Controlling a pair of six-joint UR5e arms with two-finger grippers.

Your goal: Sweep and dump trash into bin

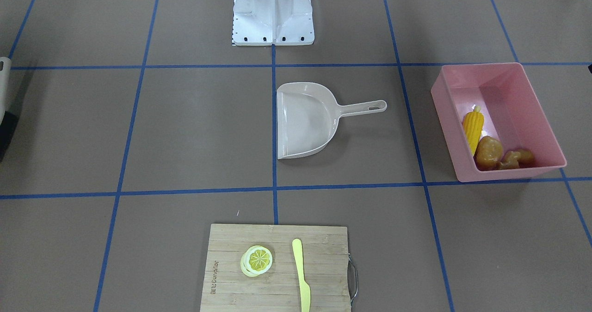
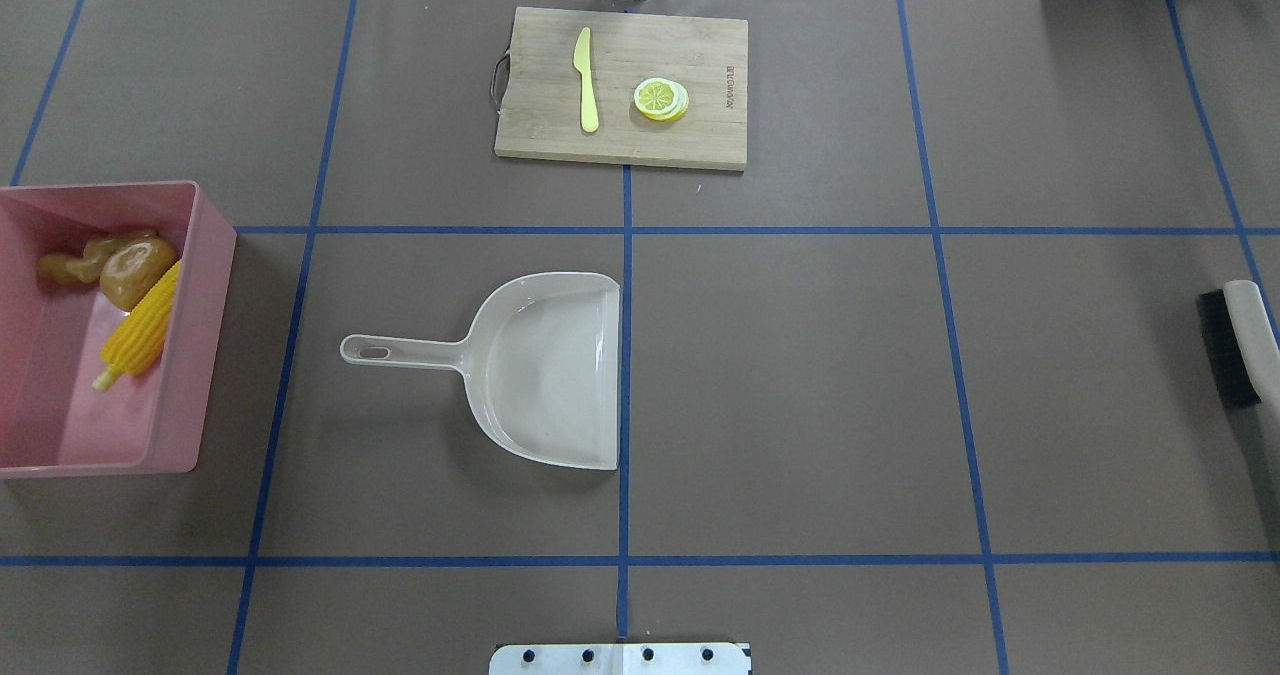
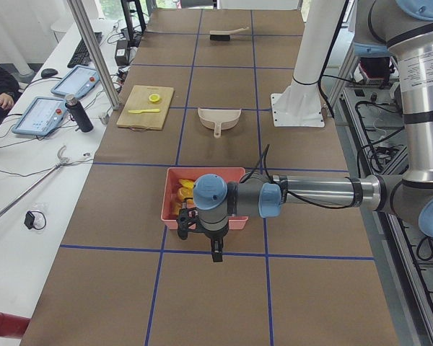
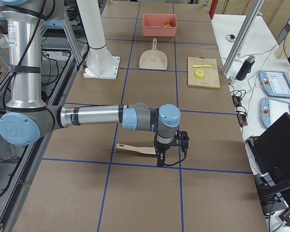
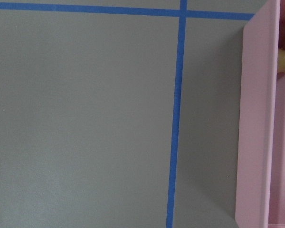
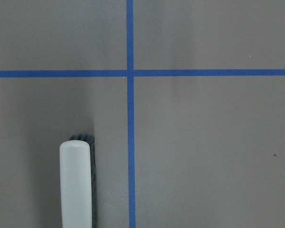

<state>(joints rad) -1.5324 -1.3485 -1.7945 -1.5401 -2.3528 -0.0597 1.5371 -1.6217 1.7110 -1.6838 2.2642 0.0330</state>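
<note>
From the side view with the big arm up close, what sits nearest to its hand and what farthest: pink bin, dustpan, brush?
From the left hand:
1. Pink bin, right beside it.
2. Dustpan, mid-table.
3. Brush, at the table's far end.

Dustpan, board (knife, lemon slice), perhaps a brush.

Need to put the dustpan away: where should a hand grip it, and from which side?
Grip the dustpan by its handle, coming straight down and closing across its narrow width. It lies flat on the table, the slim handle sticking out toward the pink bin with bare table either side; the scoop looks too wide to pinch.
</note>
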